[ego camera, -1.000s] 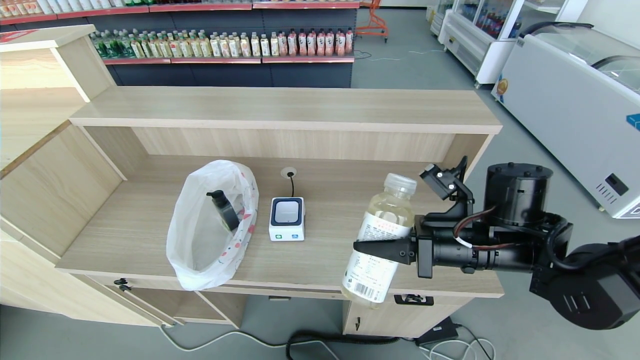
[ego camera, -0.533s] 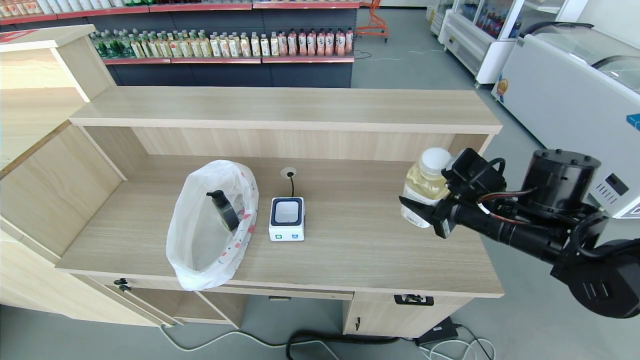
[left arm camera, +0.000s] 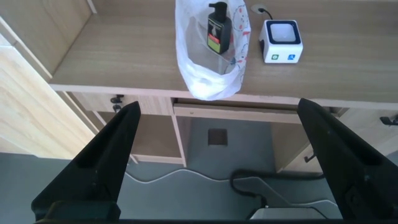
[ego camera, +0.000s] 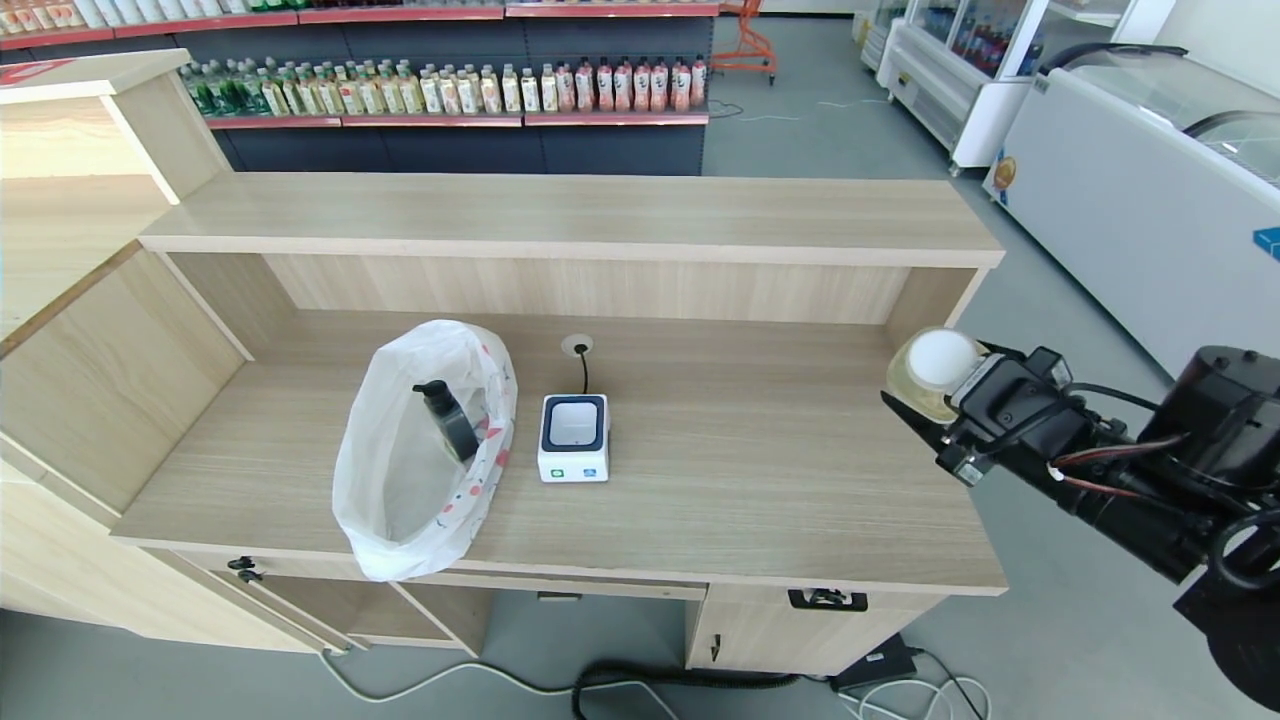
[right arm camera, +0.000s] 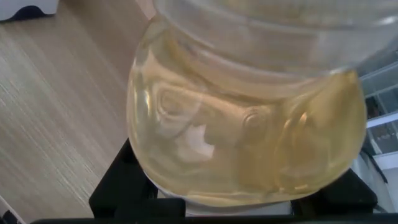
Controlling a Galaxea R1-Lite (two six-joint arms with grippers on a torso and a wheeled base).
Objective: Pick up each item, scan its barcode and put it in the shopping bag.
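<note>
— Why's the bottle (ego camera: pixel 938 362) at the counter's (ego camera: pixel 750 500) right end?
— The right gripper (ego camera: pixel 915 410) clamps it there. I'd guess it's readying the barcode for the scanner (ego camera: pixel 573 437), bag (ego camera: pixel 400 480) after. The left gripper (left arm camera: pixel 219 109) gapes empty.

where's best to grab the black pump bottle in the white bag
Probably grip the black pump bottle across its broad body just below the pump head, coming from above on the robot's side through the open mouth of the white plastic shopping bag. Bag film surrounds its other sides, and the pump neck looks too thin to hold surely.
</note>
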